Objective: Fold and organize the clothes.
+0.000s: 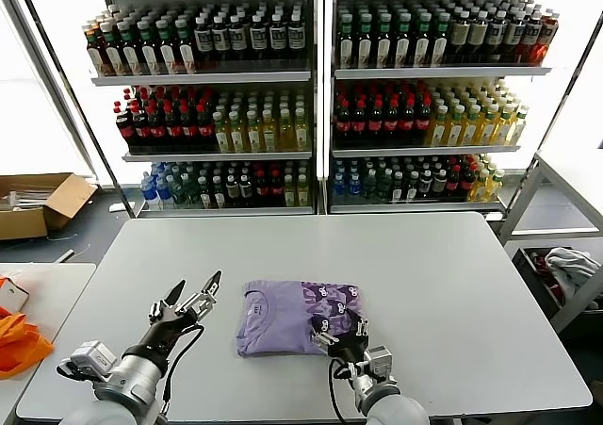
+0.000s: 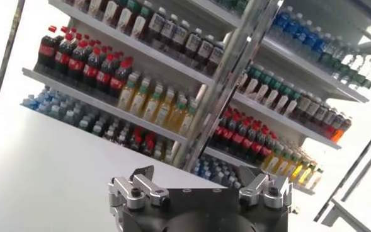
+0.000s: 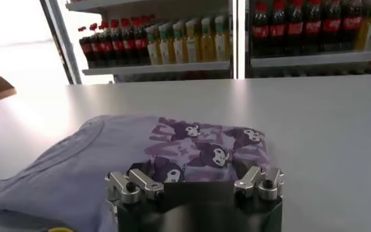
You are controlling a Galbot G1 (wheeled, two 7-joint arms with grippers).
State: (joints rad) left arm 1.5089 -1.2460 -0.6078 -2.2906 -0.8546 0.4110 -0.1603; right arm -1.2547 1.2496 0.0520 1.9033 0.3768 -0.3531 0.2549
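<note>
Head view: the lavender T-shirt (image 1: 300, 316) lies folded near the front middle of the grey table (image 1: 424, 284), print showing on its right half. The left gripper (image 1: 196, 293) hovers just beside its left edge, fingers spread wide. The right gripper (image 1: 341, 334) sits at the shirt's near right corner; it is open and pinches no cloth.

Left wrist view: only table and drink shelves (image 2: 172, 82) beyond.

Right wrist view: the shirt spreads right ahead. Soft, light, floppy cotton, likely best pinched at an edge or corner.

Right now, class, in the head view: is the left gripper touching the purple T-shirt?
No: the left gripper sits open over bare table, apart from the T-shirt.
</note>
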